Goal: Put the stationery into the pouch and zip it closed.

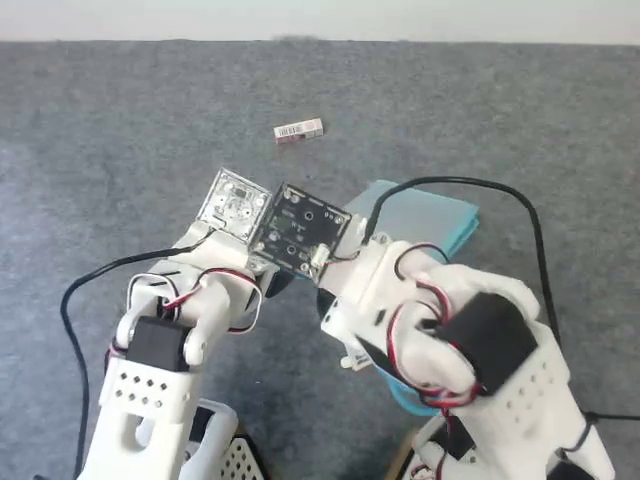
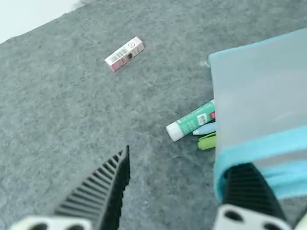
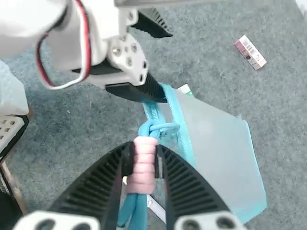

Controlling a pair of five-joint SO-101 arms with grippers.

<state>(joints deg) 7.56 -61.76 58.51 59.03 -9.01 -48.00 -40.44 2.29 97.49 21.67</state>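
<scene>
The right gripper (image 3: 143, 152) is clamped tight on the pink zipper pull (image 3: 143, 172) of the translucent blue pouch (image 3: 216, 143), which is partly raised off grey felt (image 3: 273, 105). The left gripper (image 2: 182, 160) gapes wide and holds nothing, with 1 finger (image 2: 247, 184) at the pouch's edge. A glue stick (image 2: 191, 126) and a green-tipped item (image 2: 207, 141) seem to poke from under the pouch; a small eraser (image 2: 124, 53) lies well apart.

Pouch (image 3: 216, 143) frosted clear, turquoise trim. Zip pull (image 3: 143, 167) pale pink. Right gripper (image 3: 144, 147) black, ribbed. Glue stick (image 2: 191, 125) green-white. Small box (image 2: 124, 53) pink-white, barcode stripes. Lime bit (image 2: 207, 141), maybe pen cap. Mat (image 1: 120, 130) mottled grey.
</scene>
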